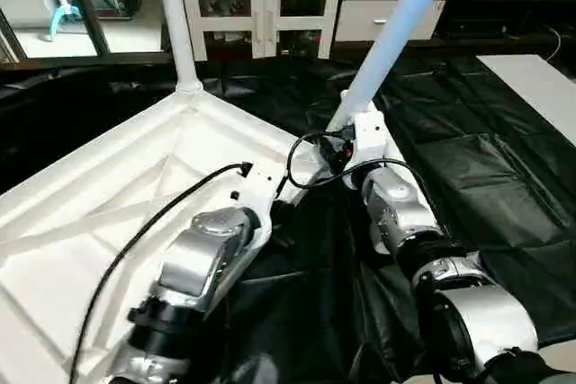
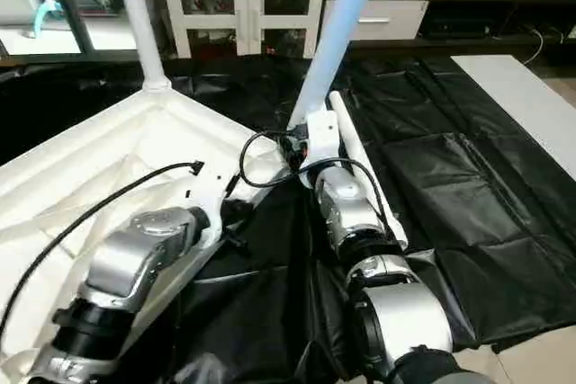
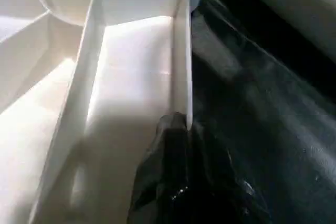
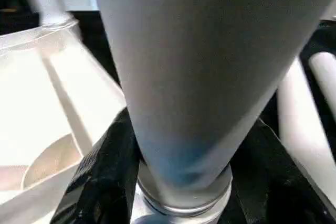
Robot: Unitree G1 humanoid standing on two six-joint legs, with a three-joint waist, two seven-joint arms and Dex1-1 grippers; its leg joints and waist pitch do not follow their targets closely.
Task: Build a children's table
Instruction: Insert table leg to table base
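Left wrist view: left gripper [image 3: 184, 145] is pinching the tabletop's [image 1: 108, 195] side rim, fingers pressed together on the thin wall. Tabletop is lying underside-up on black sheeting [image 1: 468, 168]. Right gripper [image 4: 184, 182] is clamping a tilted leg [image 1: 396, 33] near the corner. Farther back, another leg [image 1: 175, 15] is standing upright in its socket.

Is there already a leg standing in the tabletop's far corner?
Yes, one leg stands upright in the tabletop's far corner socket.
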